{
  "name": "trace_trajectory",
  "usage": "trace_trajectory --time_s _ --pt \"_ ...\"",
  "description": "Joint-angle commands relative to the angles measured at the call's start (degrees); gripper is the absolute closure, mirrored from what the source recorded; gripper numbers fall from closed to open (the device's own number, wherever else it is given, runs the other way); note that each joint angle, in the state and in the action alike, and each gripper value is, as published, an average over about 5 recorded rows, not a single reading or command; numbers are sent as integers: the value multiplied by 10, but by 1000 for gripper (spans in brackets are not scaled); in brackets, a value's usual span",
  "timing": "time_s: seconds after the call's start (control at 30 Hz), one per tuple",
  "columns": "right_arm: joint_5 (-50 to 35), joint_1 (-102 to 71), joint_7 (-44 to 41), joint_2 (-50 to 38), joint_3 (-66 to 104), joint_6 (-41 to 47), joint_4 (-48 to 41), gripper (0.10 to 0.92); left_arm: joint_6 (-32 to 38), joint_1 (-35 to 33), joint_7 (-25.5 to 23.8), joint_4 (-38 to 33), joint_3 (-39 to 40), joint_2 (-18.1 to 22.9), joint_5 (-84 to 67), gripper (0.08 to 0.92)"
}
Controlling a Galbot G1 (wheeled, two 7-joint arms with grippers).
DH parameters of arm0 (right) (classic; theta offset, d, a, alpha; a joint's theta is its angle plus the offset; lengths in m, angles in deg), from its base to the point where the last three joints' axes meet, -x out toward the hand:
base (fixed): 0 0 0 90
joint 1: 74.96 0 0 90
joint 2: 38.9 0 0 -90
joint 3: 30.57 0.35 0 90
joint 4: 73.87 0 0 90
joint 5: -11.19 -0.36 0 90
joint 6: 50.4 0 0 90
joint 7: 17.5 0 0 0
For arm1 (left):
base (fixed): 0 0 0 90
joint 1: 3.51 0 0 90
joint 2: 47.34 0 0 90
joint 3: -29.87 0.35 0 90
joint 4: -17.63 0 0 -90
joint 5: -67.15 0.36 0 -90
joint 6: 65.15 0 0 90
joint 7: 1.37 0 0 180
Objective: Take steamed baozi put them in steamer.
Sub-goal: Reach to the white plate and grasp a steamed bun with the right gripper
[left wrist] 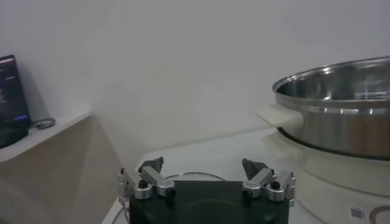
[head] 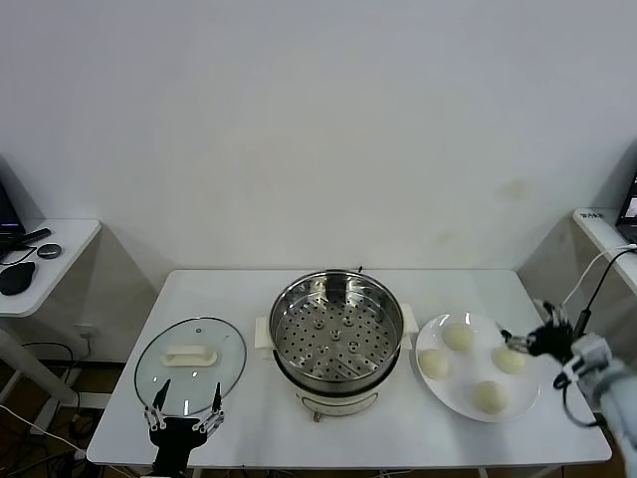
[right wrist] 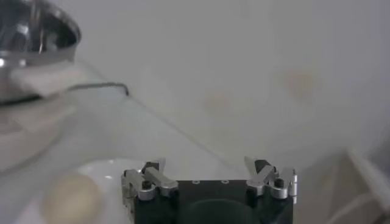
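Four steamed baozi (head: 459, 337) lie on a flat white plate (head: 446, 394) at the right side of the white table (head: 249, 418), none touching another: one at the far side, one toward the pot, one toward the right edge and one nearest the front. The steamer (head: 336, 330) stands at the table's middle, just left of the plate, with its perforated inner tray bare and its white side handles toward the lid and the plate. A round glass lid (head: 190, 364) with a white handle lies flat on the table to the steamer's left. The right gripper (head: 522, 342) sits over the plate's right rim beside the right-hand bun, fingers spread and holding nothing. The left gripper (head: 185, 412) hangs at the front edge of the lid, fingers likewise spread and empty. The right wrist view shows one bun (right wrist: 70, 198) on the plate near the spread fingers (right wrist: 150, 173) and the steamer's handle farther off. The left wrist view shows the steamer's steel wall (left wrist: 341, 115) and its white base. The head and left wrist views show a side desk (head: 50, 264) with dark items at far left.
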Motion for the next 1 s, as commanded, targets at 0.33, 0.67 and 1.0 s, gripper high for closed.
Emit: trace_trajectory --time_s 0.33,0.67,1.0 --pt "159 561 -356 -174 -537 -140 -267 203 5 2 0 -8 -9 -4 -18 177" --pt "192 645 -378 -60 -695 -275 -393 203 3 1 -1 -12 -16 -2 -27 177" --pt "267 607 -377 11 -671 -295 -476 203 1 1 -1 -6 -20 2 -29 177"
